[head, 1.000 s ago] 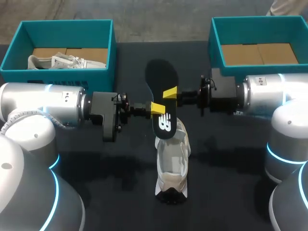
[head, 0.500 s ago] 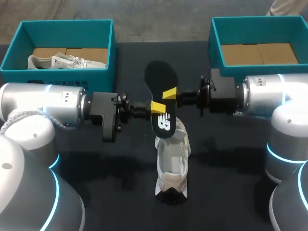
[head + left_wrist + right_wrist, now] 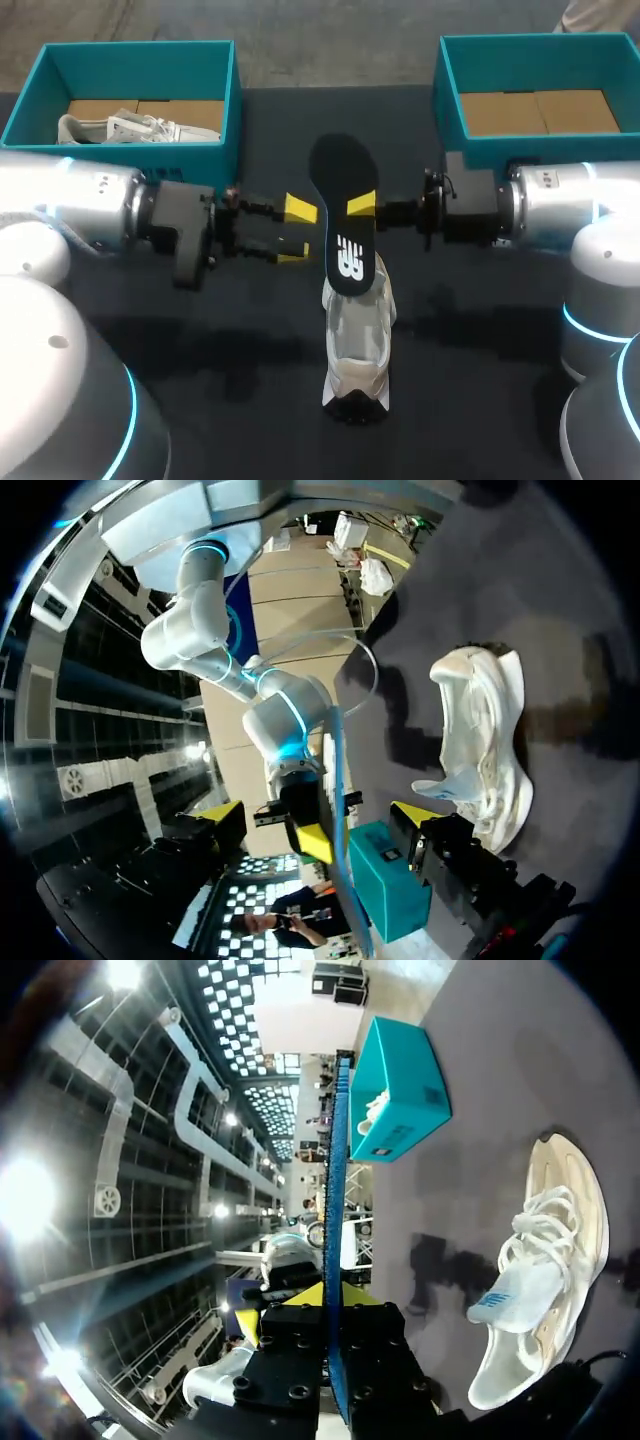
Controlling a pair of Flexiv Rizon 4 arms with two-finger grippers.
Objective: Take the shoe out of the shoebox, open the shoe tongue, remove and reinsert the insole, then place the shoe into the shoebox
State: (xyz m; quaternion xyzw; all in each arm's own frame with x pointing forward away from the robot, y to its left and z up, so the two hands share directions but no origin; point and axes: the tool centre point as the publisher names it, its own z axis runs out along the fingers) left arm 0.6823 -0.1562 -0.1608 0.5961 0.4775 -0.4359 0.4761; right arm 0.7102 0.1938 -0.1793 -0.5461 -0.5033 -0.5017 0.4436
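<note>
Roughly past the midpoint, judging by how things lie. Have the shoe (image 3: 357,340) out of its box and standing on the table (image 3: 480,400), just toward 6 o'clock of centre, mouth gaping and tongue seemingly pulled open. Have the insole (image 3: 342,215) out too, hanging in the air at the shoe's 12 o'clock, lower end overlapping the shoe's far end; cannot tell whether touching. Pinching it near mid-length from the 3 o'clock side with the right hand (image 3: 360,205), fingers closed on its two faces. Hovering with the left hand (image 3: 296,230) at the insole's 9 o'clock, fingers spread, close by but gripping nothing.

Left to do: slide the insole back in, then set the shoe into a box, either the teal shoebox (image 3: 140,47) at 10 o'clock with another shoe (image 3: 110,127) in it, or the second shoebox (image 3: 450,100) at 2 o'clock.

As for orientation: long axis of the insole from 12 to 6, tipped slightly, broad end toward 12, logo-marked end toward 6 and down at the shoe. Same 12-to-6 line for the shoe, sole on the table; cannot say for sure which end is the toe.
</note>
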